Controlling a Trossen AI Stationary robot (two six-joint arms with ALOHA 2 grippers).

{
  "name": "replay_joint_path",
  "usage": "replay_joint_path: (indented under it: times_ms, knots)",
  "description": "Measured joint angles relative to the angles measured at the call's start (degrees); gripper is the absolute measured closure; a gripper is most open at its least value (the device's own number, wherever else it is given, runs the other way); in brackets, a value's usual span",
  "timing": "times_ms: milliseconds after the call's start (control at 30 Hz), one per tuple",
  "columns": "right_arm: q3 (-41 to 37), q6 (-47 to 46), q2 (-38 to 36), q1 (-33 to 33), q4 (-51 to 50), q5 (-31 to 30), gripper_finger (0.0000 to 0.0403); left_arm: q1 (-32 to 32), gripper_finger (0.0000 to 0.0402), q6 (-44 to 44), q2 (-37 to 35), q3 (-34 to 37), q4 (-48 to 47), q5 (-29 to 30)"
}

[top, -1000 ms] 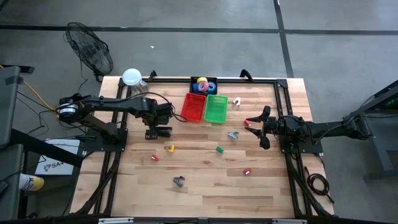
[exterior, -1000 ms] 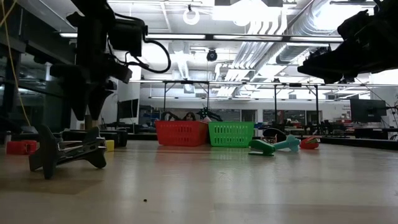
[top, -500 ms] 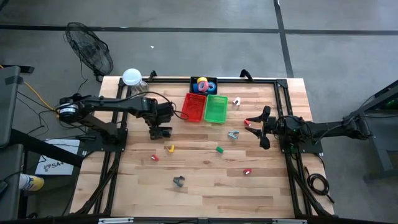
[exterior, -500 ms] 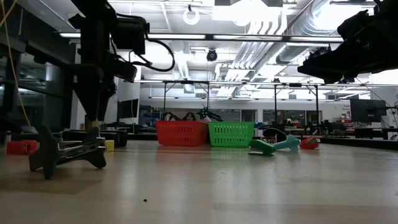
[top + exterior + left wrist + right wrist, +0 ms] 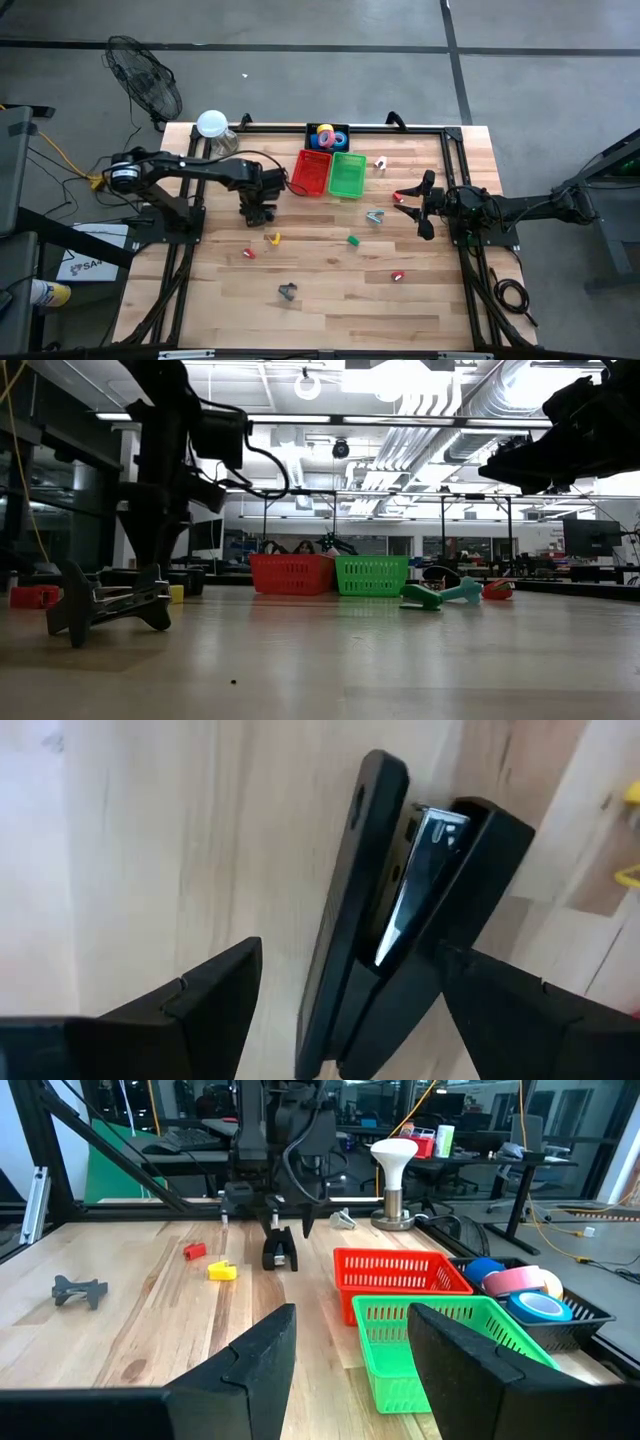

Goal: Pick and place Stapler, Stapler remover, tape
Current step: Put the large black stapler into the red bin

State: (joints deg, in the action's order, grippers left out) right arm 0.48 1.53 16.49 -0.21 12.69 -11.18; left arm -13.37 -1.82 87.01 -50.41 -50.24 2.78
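Note:
The black stapler (image 5: 385,910) lies on its side on the wooden table, left of the baskets. My left gripper (image 5: 348,952) points down over it, open, with one finger on either side of it; the right wrist view shows the left gripper (image 5: 286,1230) just above the stapler (image 5: 279,1254). Tape rolls (image 5: 327,136) lie in a black tray at the far edge. A dark stapler remover (image 5: 287,291) stands near the front, and a teal one (image 5: 374,216) lies mid-table. My right gripper (image 5: 425,205) waits at the table's right, level and open.
A red basket (image 5: 311,172) and a green basket (image 5: 347,174) stand side by side just right of the stapler. Small yellow (image 5: 272,238), red (image 5: 249,253), green (image 5: 353,240) and red (image 5: 398,275) pieces dot the table. A white lamp (image 5: 212,124) stands at the far left corner.
My left gripper has come down and a little toward the table's near edge, from beside the stapler to right over it, rolling slightly and staying open. The stapler has not moved.

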Motion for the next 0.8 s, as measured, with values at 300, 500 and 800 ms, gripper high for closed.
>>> replay_joint_path:
  times_ms: [300,500,800]
  knots:
    - [-0.01,0.01,0.0,0.0,0.02,0.0,0.0217,-0.13,0.0105,-9.45,0.62,0.02,-1.51,-2.39]
    - [0.0,0.0,0.0,-0.02,0.02,-0.02,0.0217,-0.09,0.0105,-8.61,0.9,-3.03,-4.46,-1.91]
    - [0.0,-0.01,0.0,-0.01,0.01,-0.02,0.0217,-0.1,0.0105,-10.38,0.85,-4.37,-9.7,-4.7]
